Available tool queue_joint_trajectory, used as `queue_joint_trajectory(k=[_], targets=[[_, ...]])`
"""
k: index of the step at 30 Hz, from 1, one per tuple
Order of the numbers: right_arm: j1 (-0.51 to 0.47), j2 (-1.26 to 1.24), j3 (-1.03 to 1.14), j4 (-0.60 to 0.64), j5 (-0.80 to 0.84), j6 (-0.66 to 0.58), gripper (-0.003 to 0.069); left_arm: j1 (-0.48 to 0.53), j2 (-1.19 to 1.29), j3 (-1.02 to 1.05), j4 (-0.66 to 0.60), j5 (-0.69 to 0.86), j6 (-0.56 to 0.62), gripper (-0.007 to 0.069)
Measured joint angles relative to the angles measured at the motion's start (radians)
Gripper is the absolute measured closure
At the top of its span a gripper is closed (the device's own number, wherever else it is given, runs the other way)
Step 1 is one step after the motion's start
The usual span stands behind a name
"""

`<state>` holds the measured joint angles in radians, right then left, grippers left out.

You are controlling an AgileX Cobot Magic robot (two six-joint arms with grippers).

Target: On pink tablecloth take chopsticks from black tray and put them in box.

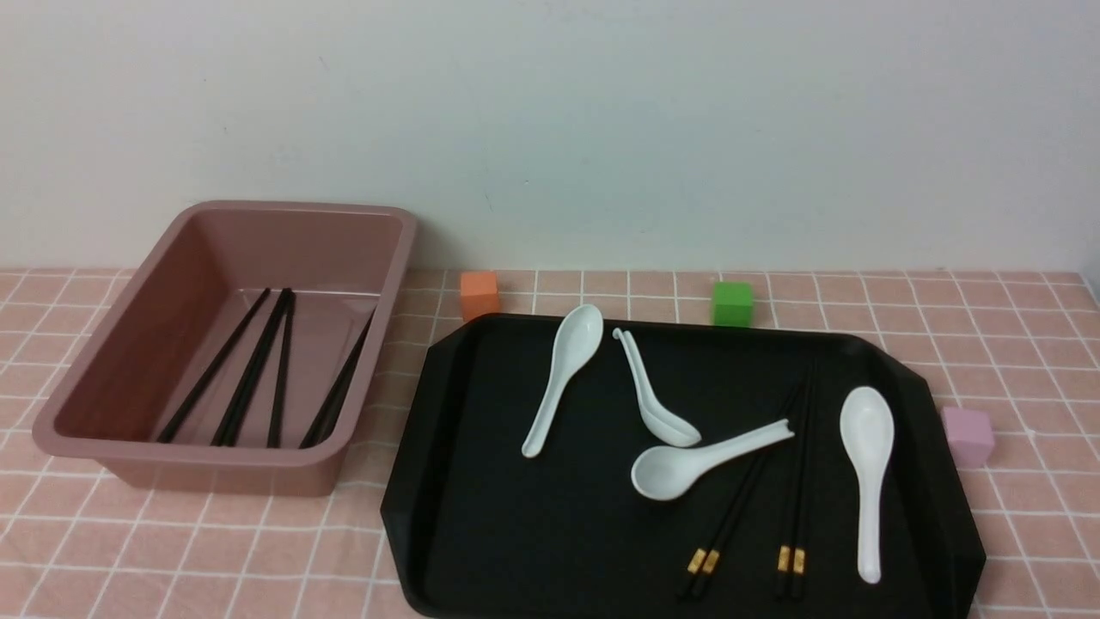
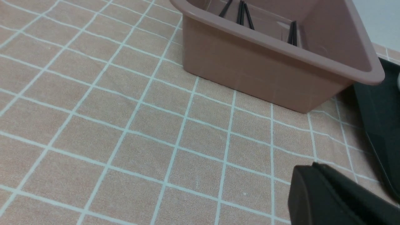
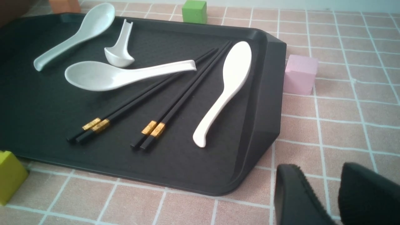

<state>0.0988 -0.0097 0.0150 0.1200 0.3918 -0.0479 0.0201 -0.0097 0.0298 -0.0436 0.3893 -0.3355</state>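
Front view: chopsticks [image 1: 795, 490] lie on the black tray [image 1: 516, 533], lower right; others rest inside the box [image 1: 228, 206], left of frame. Wrist views, each at lower right: left pincer [image 2: 304, 165], tips together; right pincer [image 3: 315, 168], tips apart.

The box [image 1: 232, 456] looks like smooth plastic with a soft sheen. The tray [image 1: 516, 533] seems to be matt black plastic. The spoons [image 1: 868, 438] look like glossy, smooth white ceramic. The chopsticks [image 3: 184, 93] are dark and smooth, with shiny, metallic-looking gold bands [image 3: 150, 127]. The tablecloth [image 2: 150, 150] looks like cloth, slightly wrinkled and finely speckled.
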Motion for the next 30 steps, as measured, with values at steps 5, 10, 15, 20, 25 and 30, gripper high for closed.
queue_joint_trajectory(k=[5,10,15,20,25,30], targets=[[0.000,0.000,0.000,0.000,0.000,0.000,0.0419,0.000,0.000,0.000,0.000,0.000,-0.001,0.0624],[0.000,0.000,0.000,0.000,0.000,0.000,0.0419,0.000,0.000,0.001,0.001,0.000,-0.001,0.0620],[0.000,0.000,0.000,0.000,0.000,0.000,0.0419,0.000,0.000,0.001,0.001,0.000,-0.002,0.0620],[0.000,0.000,0.000,0.000,0.000,0.000,0.0419,0.000,0.000,0.001,0.001,0.000,-0.003,0.0620],[0.000,0.000,0.000,0.000,0.000,0.000,0.0419,0.000,0.000,0.001,0.001,0.000,-0.003,0.0616],[0.000,0.000,0.000,0.000,0.000,0.000,0.0419,0.000,0.000,0.001,0.001,0.000,-0.003,0.0609]])
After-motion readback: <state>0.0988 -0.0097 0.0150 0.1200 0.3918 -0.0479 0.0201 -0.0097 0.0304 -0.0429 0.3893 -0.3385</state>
